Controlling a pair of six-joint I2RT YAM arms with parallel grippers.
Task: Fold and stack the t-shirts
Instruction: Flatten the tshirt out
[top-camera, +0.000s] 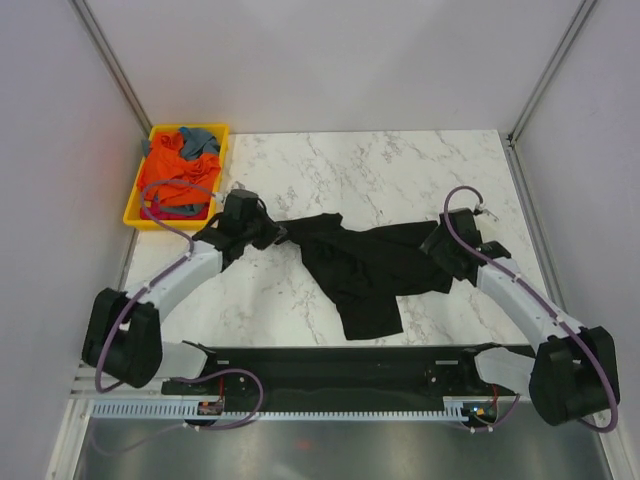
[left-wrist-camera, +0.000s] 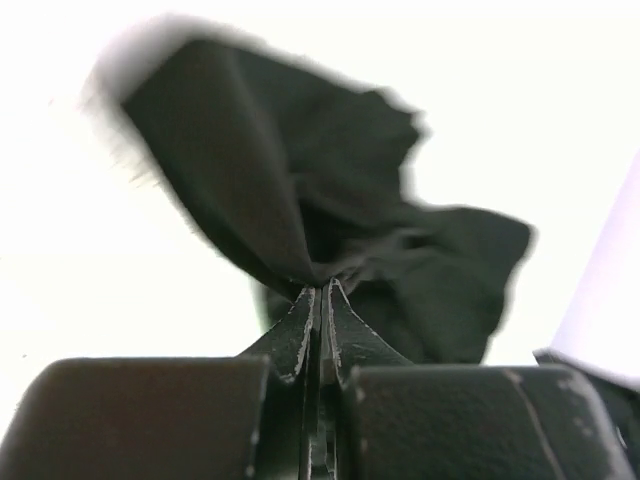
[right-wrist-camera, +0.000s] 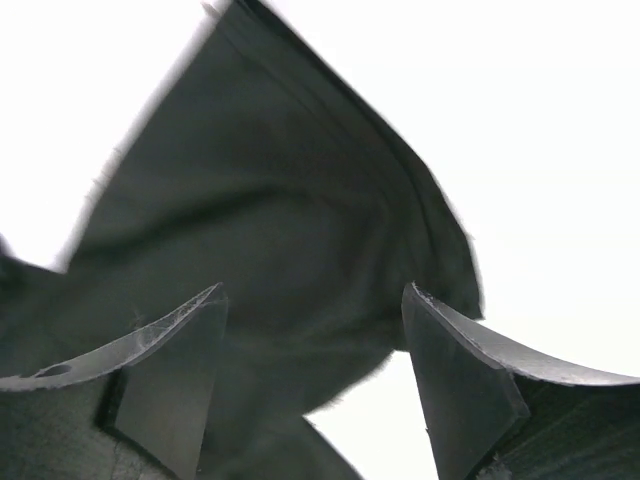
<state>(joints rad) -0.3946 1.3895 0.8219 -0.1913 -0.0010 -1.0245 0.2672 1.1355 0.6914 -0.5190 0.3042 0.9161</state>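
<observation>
Shirts number one on the white marble-patterned desk (top-camera: 400, 170), a plain black t-shirt (top-camera: 365, 270) of soft cloth, rumpled and stretched between two arms; bright orange cloth (top-camera: 175, 165) and grey-blue cloth (top-camera: 200, 140) are heaped in one yellow plastic tray (top-camera: 140, 215) at the desk's far left corner, and how many garments that heap holds cannot be told; the top view shows both arms reaching inward from the near corners, the left gripper (top-camera: 275, 232) at the shirt's left end, the right gripper (top-camera: 435, 245) at its right end; only the left wrist view shows the left gripper (left-wrist-camera: 322, 290) clenched on a bunched fold of black cloth; only the right wrist view shows the right gripper (right-wrist-camera: 312, 295) spread wide, black cloth lying between its fingers (right-wrist-camera: 450, 380), unpinched.
</observation>
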